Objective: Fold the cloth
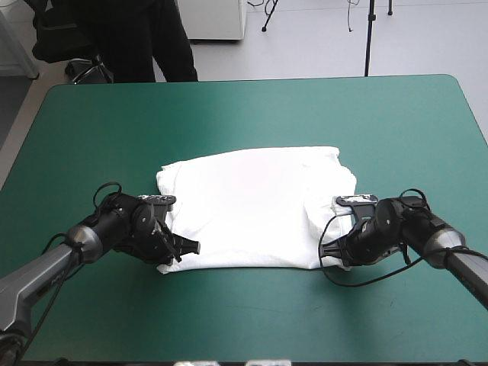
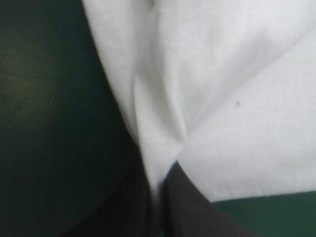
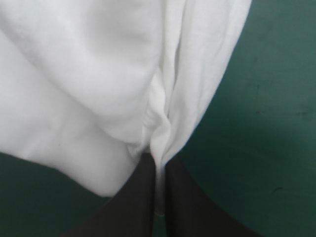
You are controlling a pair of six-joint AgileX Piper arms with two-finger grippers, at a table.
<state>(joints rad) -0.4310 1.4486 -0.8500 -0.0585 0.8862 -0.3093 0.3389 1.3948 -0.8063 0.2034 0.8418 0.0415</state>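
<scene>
Our left gripper pinches a fold of the white T-shirt, and our right gripper pinches another. The T-shirt lies folded flat in the middle of the teal-green table, one gripper at each near corner.

White T-shirt: folded flat, approx rect, wrinkled, mid table, a bit toward 6 o'clock, long side 9–3 o'clock

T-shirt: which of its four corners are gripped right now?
The T-shirt's two near corners: left gripper pinches the near-left, right gripper the near-right. Both far corners lie free on the teal-green cover.
</scene>
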